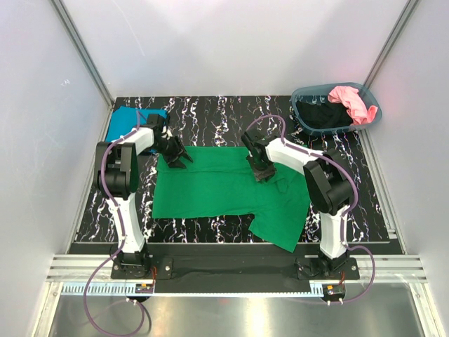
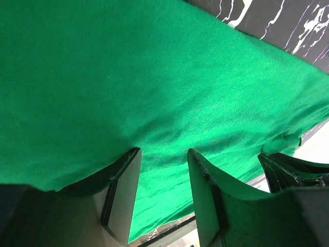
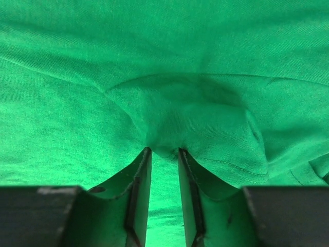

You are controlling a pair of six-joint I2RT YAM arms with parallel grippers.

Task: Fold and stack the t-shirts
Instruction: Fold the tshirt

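A bright green t-shirt [image 1: 210, 186] lies spread on the black marbled mat [image 1: 210, 112], with one sleeve hanging toward the near edge. My left gripper [image 1: 179, 156] presses down on the shirt's far left corner. In the left wrist view its jaws [image 2: 163, 150] stand apart, and the green cloth [image 2: 154, 77] lies flat between them. My right gripper [image 1: 263, 172] is on the far middle of the shirt. In the right wrist view its fingers [image 3: 163, 149] are close together, and a raised pucker of green cloth [image 3: 175, 108] lies at the tips, not yet pinched.
A folded teal blue t-shirt [image 1: 130, 121] lies at the back left corner of the mat, just behind my left arm. A grey-blue oval basket [image 1: 298, 105] at the back right holds a pink t-shirt [image 1: 351, 102] and a black t-shirt [image 1: 321, 114]. White walls close in on both sides.
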